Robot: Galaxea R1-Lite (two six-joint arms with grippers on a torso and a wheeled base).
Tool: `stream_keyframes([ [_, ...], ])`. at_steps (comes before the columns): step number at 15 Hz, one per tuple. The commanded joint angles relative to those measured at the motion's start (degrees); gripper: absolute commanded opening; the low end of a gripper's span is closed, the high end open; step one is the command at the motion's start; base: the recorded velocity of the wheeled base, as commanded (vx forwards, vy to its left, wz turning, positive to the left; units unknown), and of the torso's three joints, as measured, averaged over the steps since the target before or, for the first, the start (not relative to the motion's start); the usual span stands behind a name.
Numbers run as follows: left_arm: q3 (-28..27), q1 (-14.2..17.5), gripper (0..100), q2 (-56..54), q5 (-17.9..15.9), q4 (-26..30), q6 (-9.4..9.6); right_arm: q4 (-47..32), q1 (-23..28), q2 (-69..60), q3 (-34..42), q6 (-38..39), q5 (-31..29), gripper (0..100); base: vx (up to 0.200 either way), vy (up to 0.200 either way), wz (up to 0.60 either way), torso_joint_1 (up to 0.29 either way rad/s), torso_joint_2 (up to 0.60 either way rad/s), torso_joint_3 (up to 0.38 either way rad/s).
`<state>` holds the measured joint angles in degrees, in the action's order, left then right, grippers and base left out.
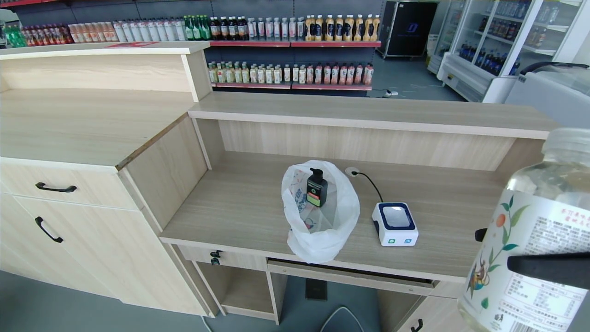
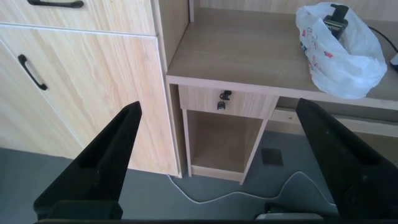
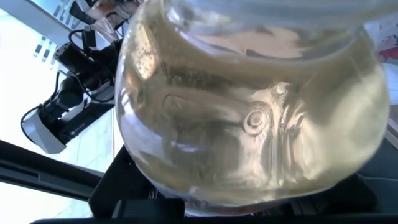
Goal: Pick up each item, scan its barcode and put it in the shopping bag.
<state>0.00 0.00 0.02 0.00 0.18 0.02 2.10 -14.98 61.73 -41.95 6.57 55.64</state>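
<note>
The right gripper (image 1: 498, 251) is clamped on a clear jar (image 1: 539, 216) of pale liquid with a white label printed with leaves and fruit. One black finger (image 1: 548, 269) crosses the label. The jar is upright and raised well above the desk (image 1: 239, 207). In the right wrist view its rounded shoulder (image 3: 249, 118) sits right against that gripper.

To the left of this gripper and farther out, a white barcode scanner (image 1: 395, 223) with a dark-rimmed window lies on the desk. A black cable (image 1: 371, 184) runs from it to a hole in the desktop. Just beyond the scanner on the same side stands the white plastic shopping bag (image 1: 320, 212), mouth open, with a black pump bottle (image 1: 316, 188) upright inside.

The left gripper (image 2: 219, 106) has its jaws spread wide with nothing between them. Ahead of it is the desk front with a keyed drawer (image 2: 224, 101), and the bag (image 2: 339, 53) sits on the desktop farther off to its right
</note>
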Motion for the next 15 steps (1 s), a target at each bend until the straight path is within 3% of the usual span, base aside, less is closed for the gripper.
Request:
stream_keyframes([
  [1, 0.0, 0.0, 100, 0.0, 0.0, 0.0, -0.02, 0.0, -0.3, -0.5, 0.2, 0.0, 0.0, 0, 0.000, 0.000, 0.00, 0.000, 0.00, 0.000],
  [15, 0.0, 0.0, 100, 0.0, 0.0, 0.0, -0.02, 0.1, -0.3, 1.3, -0.1, -0.6, -0.1, 0, 0.000, 0.000, 0.00, 0.000, 0.00, 0.000],
])
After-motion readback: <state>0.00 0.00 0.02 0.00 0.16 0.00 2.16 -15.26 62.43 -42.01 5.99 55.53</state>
